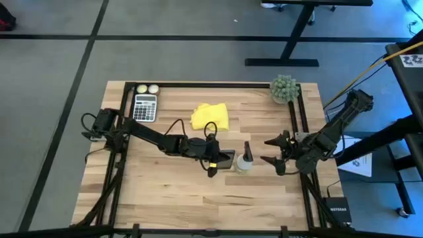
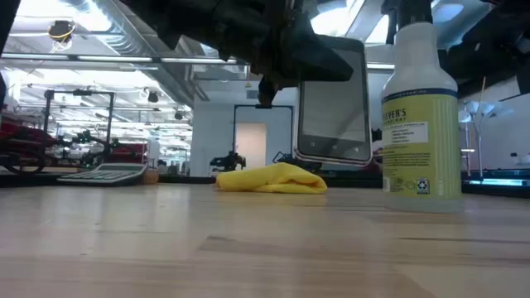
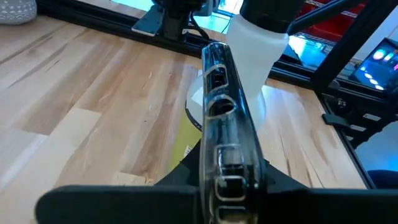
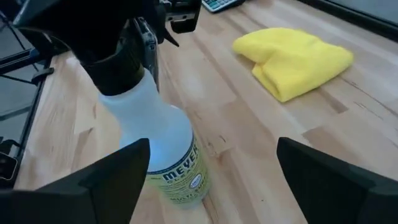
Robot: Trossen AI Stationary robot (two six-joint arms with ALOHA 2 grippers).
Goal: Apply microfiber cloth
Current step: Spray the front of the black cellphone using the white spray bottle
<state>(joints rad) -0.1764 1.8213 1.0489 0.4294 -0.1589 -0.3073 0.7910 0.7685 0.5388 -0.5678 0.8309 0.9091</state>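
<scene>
1. Toward the far middle of the pale wooden desk (image 1: 172, 192), the small bright yellow microfiber cloth (image 1: 210, 116) is lying in loose folds, untouched and apart from both hands; in the low view it is seen resting flat on the wood behind the raised phone.
2. Just nearer than the cloth, the black rectangular smartphone (image 2: 334, 99) is being held clear of the desk by the left hand (image 1: 213, 158), whose fingers are closed on its front and back faces; the phone is standing upright on its long axis, as the left wrist view is showing edge-on.
3. Beside the phone, a clear plastic spray bottle with a yellow-green label (image 4: 161, 146) is standing upright, touching neither hand.
4. On the bottle's other side, the right hand (image 1: 277, 153) is being kept with its fingers spread wide and empty, pointing across the bottle toward the left arm.
5. From the right hand, the cloth is lying beyond the bottle, further along the desk toward the far edge and off to the left arm's side.
6. Since the left hand is occupied, the empty right hand is judged the one to fetch the cloth, and a path behind the bottle is likely being called for.
</scene>
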